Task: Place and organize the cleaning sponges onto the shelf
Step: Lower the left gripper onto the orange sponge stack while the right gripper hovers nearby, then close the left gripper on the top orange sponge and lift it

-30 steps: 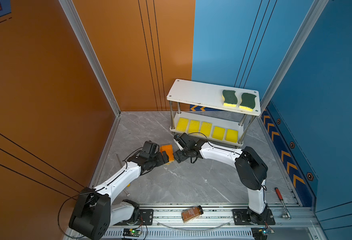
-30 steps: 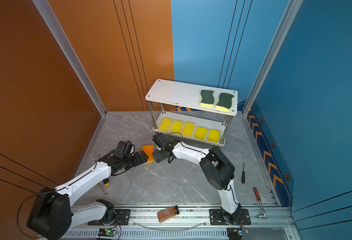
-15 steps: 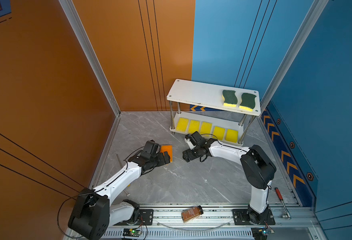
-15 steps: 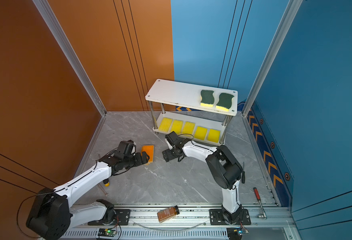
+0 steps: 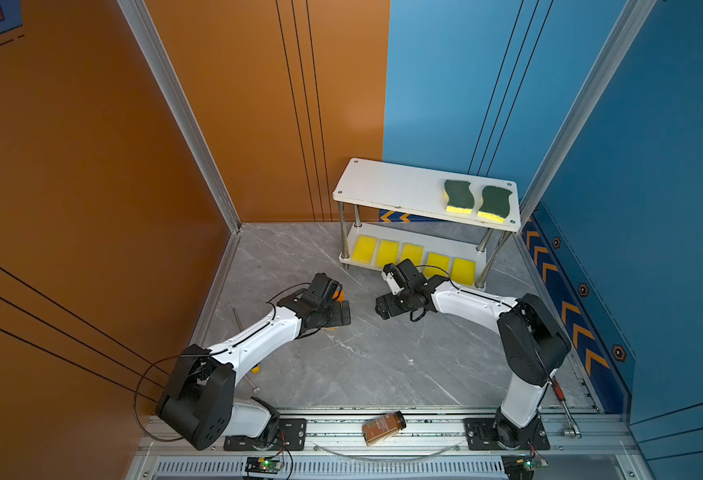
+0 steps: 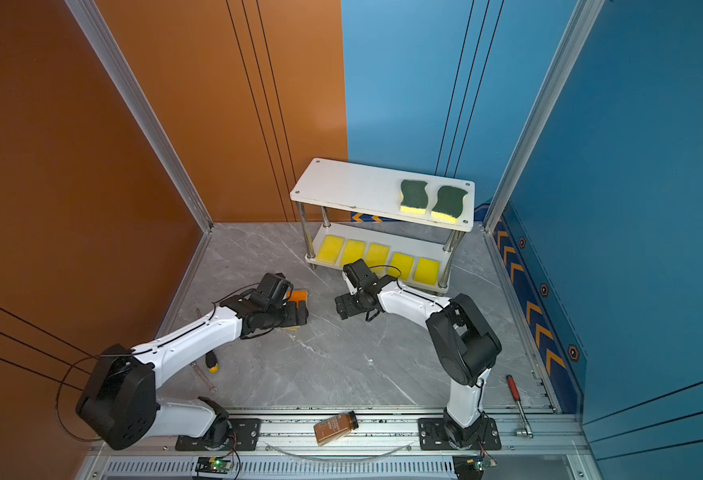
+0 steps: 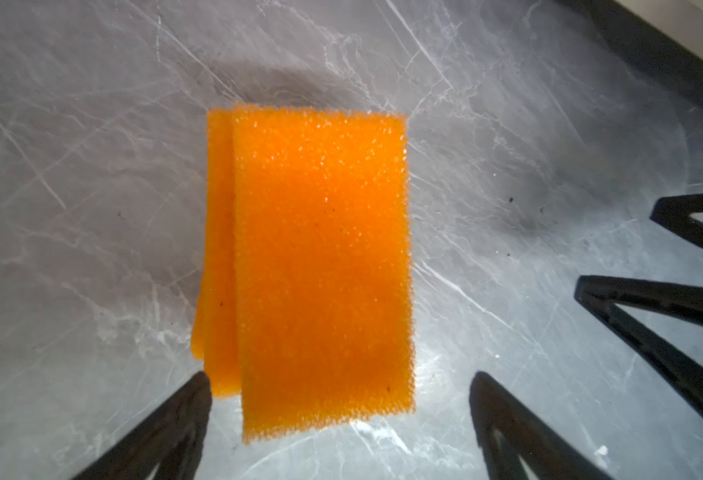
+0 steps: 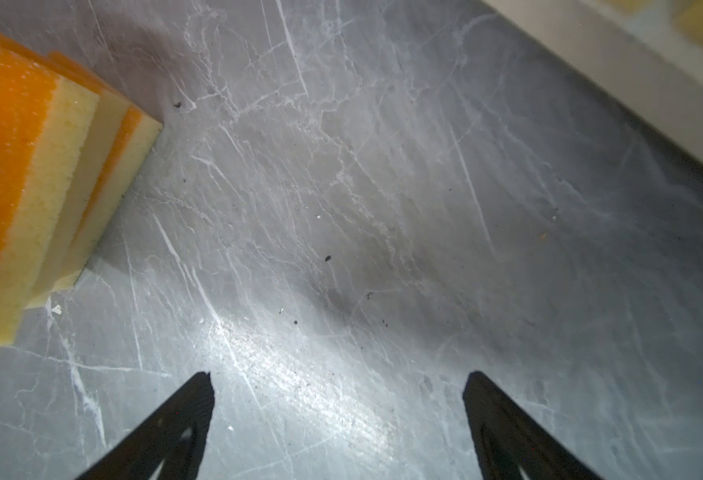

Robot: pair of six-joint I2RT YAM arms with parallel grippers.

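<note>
A skewed stack of orange-topped sponges (image 7: 324, 266) lies on the grey floor. My left gripper (image 7: 337, 378) hovers open right over it, one finger past each long side, touching nothing. In both top views only a sliver of the orange sponges (image 6: 298, 296) shows beside the left gripper (image 5: 343, 311). My right gripper (image 5: 383, 307) stands open and empty to the right of the stack, whose yellow bases (image 8: 46, 199) show in its wrist view. On the white shelf (image 5: 395, 187), two green-topped sponges (image 5: 459, 196) sit on the top board. Several yellow sponges (image 5: 387, 252) line the lower board.
A brown bottle (image 5: 383, 427) lies on the front rail. A yellow-handled screwdriver (image 6: 212, 361) and a thin metal rod (image 5: 241, 328) lie near the left arm. A red-handled tool (image 6: 516, 395) lies at the right edge. The shelf's lower board (image 8: 632, 75) is close to the right gripper.
My right gripper has drawn back to the right, away from the orange stack. The left gripper has moved over the stack and now covers most of it from above.
</note>
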